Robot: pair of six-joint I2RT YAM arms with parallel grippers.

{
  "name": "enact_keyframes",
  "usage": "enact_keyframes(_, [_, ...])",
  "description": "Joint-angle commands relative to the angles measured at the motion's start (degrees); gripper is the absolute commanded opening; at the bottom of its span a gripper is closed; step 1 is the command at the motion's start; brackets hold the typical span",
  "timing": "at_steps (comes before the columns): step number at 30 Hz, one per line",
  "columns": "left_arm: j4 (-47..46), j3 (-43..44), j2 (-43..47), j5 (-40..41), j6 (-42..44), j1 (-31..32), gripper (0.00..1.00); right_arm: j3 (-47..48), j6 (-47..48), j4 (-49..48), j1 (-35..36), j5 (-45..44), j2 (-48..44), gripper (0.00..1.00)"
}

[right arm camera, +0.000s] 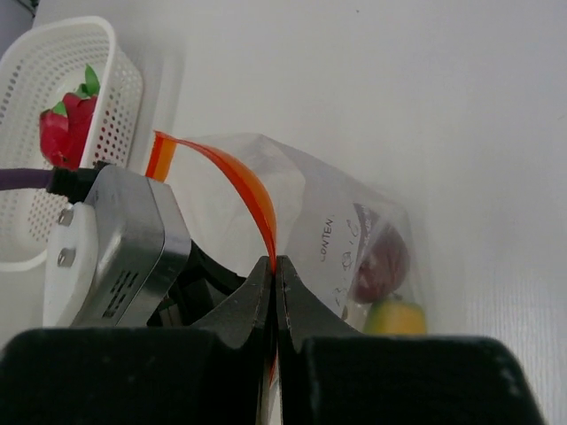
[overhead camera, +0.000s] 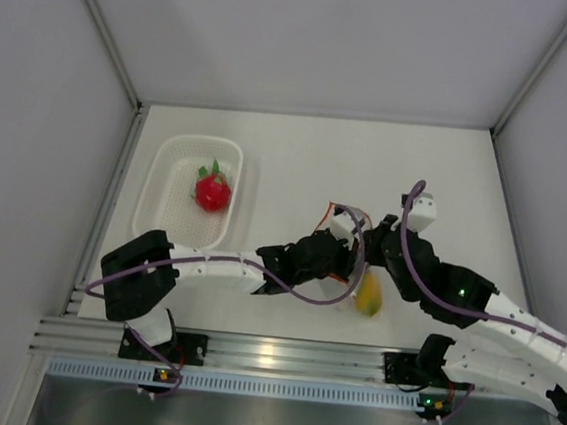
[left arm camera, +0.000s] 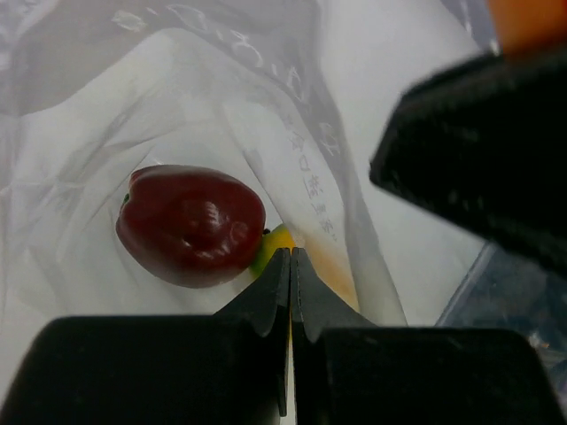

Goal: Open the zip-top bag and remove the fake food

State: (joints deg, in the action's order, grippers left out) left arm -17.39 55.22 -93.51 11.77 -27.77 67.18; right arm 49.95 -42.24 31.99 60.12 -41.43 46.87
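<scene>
The zip-top bag (overhead camera: 339, 290) lies between my two grippers at the table's middle, mouth open. My right gripper (right arm camera: 275, 266) is shut on its orange-red zip strip (right arm camera: 239, 177) and holds that edge up. My left gripper (left arm camera: 291, 254) is shut at the bag's mouth, nothing between its fingers, and looks into the bag. Inside lie the dark maroon fruit (left arm camera: 190, 224) and, behind it, the yellow-orange fruit (left arm camera: 276, 241), which also shows in the top view (overhead camera: 368, 296). The red fruit with green leaves (overhead camera: 213, 191) lies in the white basket (overhead camera: 161, 176).
The white perforated basket stands at the left of the table, also in the right wrist view (right arm camera: 89, 27). The left arm's grey wrist housing (right arm camera: 115, 239) sits close beside my right fingers. White walls enclose the table on three sides.
</scene>
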Motion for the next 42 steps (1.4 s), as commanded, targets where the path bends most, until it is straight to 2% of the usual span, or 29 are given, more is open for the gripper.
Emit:
enact_keyframes(1, [-7.9, -2.5, 0.5, -5.9, 6.8, 0.5, 0.0, 2.9, 3.6, 1.5, -4.0, 4.5, -0.6, 0.0])
enact_keyframes(5, [-8.1, -3.3, 0.0, -13.2, 10.0, 1.0, 0.0, 2.0, 8.2, -1.7, -8.2, 10.7, -2.2, 0.0])
enact_keyframes(15, [-7.9, -5.4, -1.9, -20.0, 11.5, 1.1, 0.0, 3.3, 17.0, -8.1, -10.5, 14.8, -3.7, 0.0])
enact_keyframes(18, [-6.2, -4.8, -3.1, -17.5, 10.7, 1.0, 0.04, 3.0, 17.8, -9.1, -10.4, 17.6, -4.5, 0.0])
enact_keyframes(23, [3.8, 0.0, -4.1, -3.3, 7.8, 0.9, 0.05, 0.3, 15.9, -9.6, -10.4, 21.4, -7.6, 0.0])
enact_keyframes(26, [10.6, 3.6, -4.0, 3.1, 3.6, 0.8, 0.08, -2.9, 12.9, -9.2, -10.3, 23.9, -8.9, 0.0])
enact_keyframes(32, [23.3, 10.8, -3.4, 5.2, -4.7, 0.8, 0.17, -6.2, 2.4, -5.5, -10.3, 21.3, -12.0, 0.0])
enact_keyframes(37, [34.7, 16.2, -3.0, 6.6, -7.1, 0.6, 0.27, -7.2, -4.1, -3.6, -9.7, 21.0, -12.4, 0.0])
enact_keyframes(39, [38.6, 17.5, -1.8, 5.4, -7.4, 0.6, 0.39, -6.4, -5.2, -3.0, -9.2, 21.6, -11.4, 0.0])
enact_keyframes(41, [41.4, 18.0, -0.5, 3.8, -8.0, 0.5, 0.46, -5.8, -6.2, -3.8, -8.1, 23.2, -10.8, 0.0])
enact_keyframes(42, [41.8, 18.1, -0.3, 3.3, -8.0, 0.4, 0.54, -5.7, -6.2, -3.9, -7.7, 23.5, -10.2, 0.0])
